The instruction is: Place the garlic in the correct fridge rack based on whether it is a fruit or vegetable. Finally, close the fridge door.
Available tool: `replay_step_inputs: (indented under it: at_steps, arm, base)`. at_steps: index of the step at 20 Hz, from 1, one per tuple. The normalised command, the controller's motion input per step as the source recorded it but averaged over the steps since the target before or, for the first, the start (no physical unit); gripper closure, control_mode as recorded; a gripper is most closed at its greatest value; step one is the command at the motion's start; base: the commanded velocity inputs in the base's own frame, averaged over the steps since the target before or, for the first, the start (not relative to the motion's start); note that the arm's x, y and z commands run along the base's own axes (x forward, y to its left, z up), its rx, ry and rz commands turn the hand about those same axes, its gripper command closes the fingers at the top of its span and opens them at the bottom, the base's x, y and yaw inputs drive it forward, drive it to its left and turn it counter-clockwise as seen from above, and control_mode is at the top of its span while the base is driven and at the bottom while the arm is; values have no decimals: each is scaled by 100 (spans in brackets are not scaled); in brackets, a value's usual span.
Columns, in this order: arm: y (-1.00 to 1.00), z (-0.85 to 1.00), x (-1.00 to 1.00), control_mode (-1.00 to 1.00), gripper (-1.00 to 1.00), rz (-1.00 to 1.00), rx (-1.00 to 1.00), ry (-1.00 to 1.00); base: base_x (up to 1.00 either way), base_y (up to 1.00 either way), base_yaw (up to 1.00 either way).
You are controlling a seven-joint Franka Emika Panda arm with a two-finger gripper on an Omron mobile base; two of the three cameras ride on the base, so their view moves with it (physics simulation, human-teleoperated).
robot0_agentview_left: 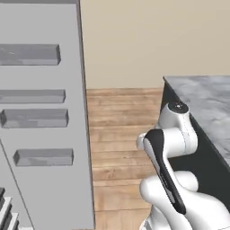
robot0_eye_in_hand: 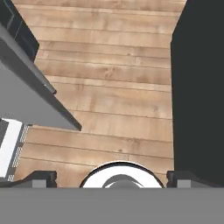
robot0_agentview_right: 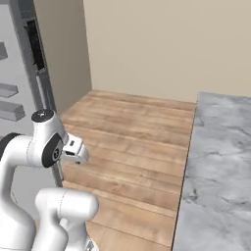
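- Left base view: the fridge door (robot0_agentview_left: 45, 117) stands swung open with its grey bins facing the room, to the left of the folded arm; the marble worktop (robot0_agentview_left: 206, 103) lies to its right.
- Right base view: the arm sits tucked low beside the door's edge over the wooden floor (robot0_agentview_right: 132, 142).
- Hand view: the end effector (robot0_eye_in_hand: 111, 178), fingertips (robot0_eye_in_hand: 43, 178) spread wide and holding nothing, points down at the floor; the door lies to its left; the garlic's whereabouts cannot be told.

walls: plain beige wall (robot0_agentview_left: 148, 40) behind, meeting floor directly, no skirting | floor: light brown wooden planks (robot0_agentview_right: 132, 142) | furniture: grey marbled countertop (robot0_agentview_right: 215, 171) on dark cabinet front (robot0_agentview_left: 204, 159), right side | light: even, soft, no strong shadows
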Motion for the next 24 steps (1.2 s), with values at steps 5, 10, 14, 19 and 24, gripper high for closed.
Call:
replay_step_inputs:
  at_steps: [5, 10, 14, 19, 24]
  arm:
    - [0, 0, 0, 100, -100, 0, 0, 0]
    - [0, 0, 0, 100, -100, 0, 0, 0]
    - [0, 0, 0, 100, -100, 0, 0, 0]
    - [0, 0, 0, 100, -100, 0, 0, 0]
    - [0, 0, 0, 100, -100, 0, 0, 0]
  base:
    - [100, -46, -8]
    - [100, -11, 7]
    - [100, -13, 25]
    - [100, -11, 48]
    - [91, -12, 65]
